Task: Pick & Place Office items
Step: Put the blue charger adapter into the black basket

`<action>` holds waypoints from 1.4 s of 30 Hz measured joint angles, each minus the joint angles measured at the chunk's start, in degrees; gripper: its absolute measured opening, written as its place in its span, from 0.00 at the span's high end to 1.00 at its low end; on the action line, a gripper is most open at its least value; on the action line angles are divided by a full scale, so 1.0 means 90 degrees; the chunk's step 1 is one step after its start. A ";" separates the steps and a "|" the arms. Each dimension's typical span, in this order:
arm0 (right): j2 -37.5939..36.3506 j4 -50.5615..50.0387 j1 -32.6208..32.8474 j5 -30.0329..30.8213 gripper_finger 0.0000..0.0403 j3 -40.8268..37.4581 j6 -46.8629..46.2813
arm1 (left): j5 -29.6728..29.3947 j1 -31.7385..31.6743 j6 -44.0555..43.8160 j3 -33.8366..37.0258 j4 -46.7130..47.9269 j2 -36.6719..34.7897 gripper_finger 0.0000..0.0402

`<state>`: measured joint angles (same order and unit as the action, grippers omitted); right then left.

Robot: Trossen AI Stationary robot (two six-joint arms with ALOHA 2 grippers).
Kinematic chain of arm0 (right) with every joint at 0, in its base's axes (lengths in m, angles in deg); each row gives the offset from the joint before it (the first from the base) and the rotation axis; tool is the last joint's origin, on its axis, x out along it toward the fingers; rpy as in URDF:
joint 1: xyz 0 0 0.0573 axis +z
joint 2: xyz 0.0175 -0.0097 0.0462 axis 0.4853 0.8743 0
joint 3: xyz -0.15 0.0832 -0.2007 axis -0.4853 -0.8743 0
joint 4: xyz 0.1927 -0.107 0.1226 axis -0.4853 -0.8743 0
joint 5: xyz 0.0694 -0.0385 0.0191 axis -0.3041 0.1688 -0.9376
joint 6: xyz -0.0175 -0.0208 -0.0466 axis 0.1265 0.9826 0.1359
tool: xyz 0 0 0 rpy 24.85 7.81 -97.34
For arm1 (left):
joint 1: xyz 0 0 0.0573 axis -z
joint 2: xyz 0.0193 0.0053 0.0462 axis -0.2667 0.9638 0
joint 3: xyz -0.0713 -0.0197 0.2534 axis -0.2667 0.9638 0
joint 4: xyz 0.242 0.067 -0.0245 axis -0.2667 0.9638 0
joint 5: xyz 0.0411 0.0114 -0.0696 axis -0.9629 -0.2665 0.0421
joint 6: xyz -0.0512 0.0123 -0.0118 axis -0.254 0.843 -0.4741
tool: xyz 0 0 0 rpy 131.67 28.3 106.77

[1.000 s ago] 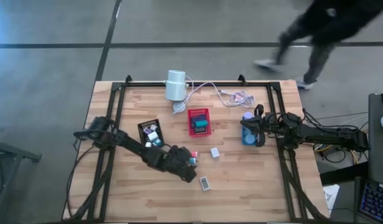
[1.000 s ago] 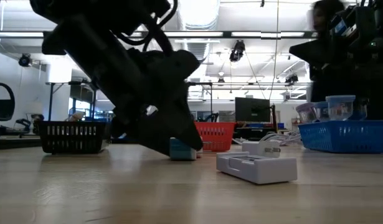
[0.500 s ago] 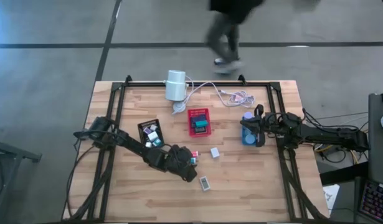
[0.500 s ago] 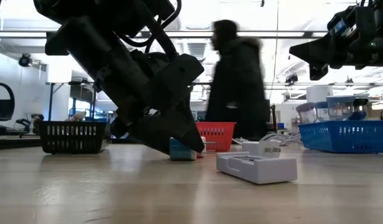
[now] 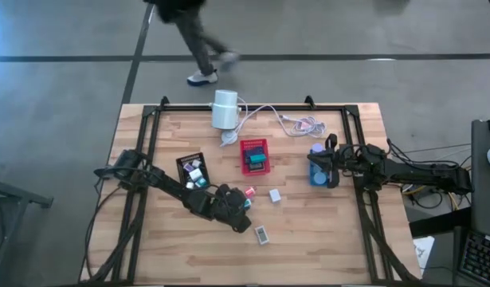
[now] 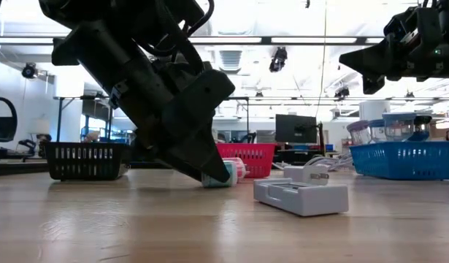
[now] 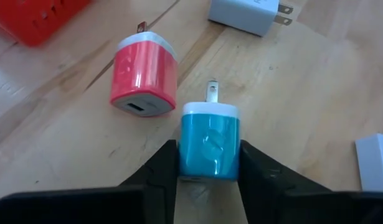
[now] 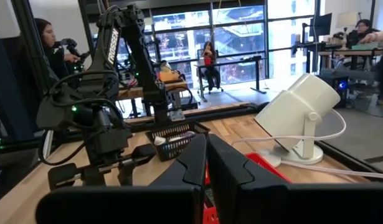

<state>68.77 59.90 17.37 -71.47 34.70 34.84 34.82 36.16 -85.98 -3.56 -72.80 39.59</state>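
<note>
Left end effector [image 7: 208, 171] sits low on the wooden surface [image 5: 308, 239], near its middle, with both dark fingers [image 7: 160, 171] pressed against the sides of a small teal-blue plastic charger block with a white cap and metal prong [image 7: 208, 144]. So it is clamped on the block, which lies flat on the wood and is not lifted. A pink-red charger block of the same shape [image 7: 144, 76] lies just beside it, apart, not touching. A white plug adapter [image 7: 247, 14] is farther ahead, and a flat white rectangular device [image 5: 262, 234] lies nearby.

Right end effector [image 8: 206, 163] hangs closed and empty above the blue tray [image 5: 318, 171] on the right side, waiting.

Step in hand, as judged: secure the grasp, then lift. To do it well, keep the squeeze centred on the block's flat sides, rise straight up so the pink-red block is not nudged, and check that the block does not twist before carrying it to a tray. The red mesh tray [image 5: 255, 155] and the black mesh tray [image 5: 190, 168] are both near; which one is right, cannot tell. A person is walking beyond the far edge.
</note>
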 joint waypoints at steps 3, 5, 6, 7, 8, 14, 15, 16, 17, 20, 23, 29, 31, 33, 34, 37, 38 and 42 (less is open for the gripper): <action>0.0002 0.0000 0.0000 0.0000 0.97 0.0000 0.0000 | 0.0005 0.0007 0.0019 0.0000 -0.0005 0.0000 0.71; 0.0000 0.0000 0.0002 0.0000 0.97 0.0000 -0.0003 | 0.0012 0.0014 0.0071 0.0000 -0.0007 0.0000 0.70; 0.0002 0.0000 0.0000 0.0000 0.97 0.0000 -0.0005 | 0.0019 0.0025 0.0114 0.0000 -0.0015 0.0000 0.70; 0.0002 0.0000 0.0000 0.0000 0.97 0.0000 -0.0005 | 0.0027 0.0039 0.0151 0.0000 -0.0022 0.0000 0.70; 0.0002 0.0000 0.0000 0.0000 0.97 0.0000 -0.0005 | 0.0029 0.0048 0.0192 0.0000 -0.0027 0.0000 0.70; 0.0002 -0.0002 0.0000 0.0000 0.97 0.0000 -0.0007 | 0.0037 0.0163 0.0506 0.0000 -0.0126 0.0000 0.71; 0.0002 -0.0004 0.0000 0.0000 0.97 0.0000 -0.0007 | 0.0051 0.0181 0.0586 0.0001 -0.0165 -0.0001 0.71; 0.0002 -0.0006 0.0000 0.0000 0.97 0.0000 -0.0009 | 0.0056 0.0198 0.0664 0.0003 -0.0199 -0.0009 0.71; 0.0002 -0.0014 0.0001 0.0000 0.97 0.0000 -0.0015 | 0.0057 0.0218 0.0733 0.0007 -0.0211 -0.0049 0.70; 0.0007 -0.0061 0.0000 0.0000 0.97 0.0000 -0.0015 | 0.0054 0.0279 0.1019 0.0007 -0.0189 -0.0265 0.70; 0.0007 -0.0103 0.0002 0.0000 0.97 0.0000 0.0000 | 0.0074 0.0357 0.1365 0.0007 -0.0056 -0.0647 0.71; 0.0007 -0.0111 0.0000 0.0002 0.97 0.0000 0.0002 | -0.0280 0.0520 0.2038 0.0010 0.0635 -0.2002 0.71; 0.0007 -0.0114 0.0000 0.0000 0.97 0.0000 0.0002 | -0.0568 0.0595 0.2256 0.0012 0.0933 -0.2516 0.71; -0.0002 -0.0138 0.0000 0.0000 0.97 0.0000 0.0005 | -0.0846 0.0674 0.2543 0.0012 0.1195 -0.3034 0.71; 0.0000 -0.0143 0.0002 0.0000 0.97 0.0000 0.0002 | -0.0964 0.0710 0.2727 0.0012 0.1323 -0.3306 0.71; -0.0002 -0.0140 0.0000 0.0001 0.97 0.0000 0.0002 | -0.1050 0.0776 0.3389 0.0012 0.1626 -0.4067 0.71; -0.0002 -0.0139 0.0002 0.0000 0.97 0.0000 -0.0001 | -0.1053 0.0780 0.3529 0.0012 0.1718 -0.4310 0.71; -0.0002 -0.0136 0.0000 0.0001 0.97 0.0000 -0.0003 | -0.1062 0.0738 0.4020 0.0012 0.2084 -0.5246 0.71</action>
<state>68.75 58.68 17.38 -71.47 34.70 34.82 25.27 42.80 -49.80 -3.45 -54.05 -7.63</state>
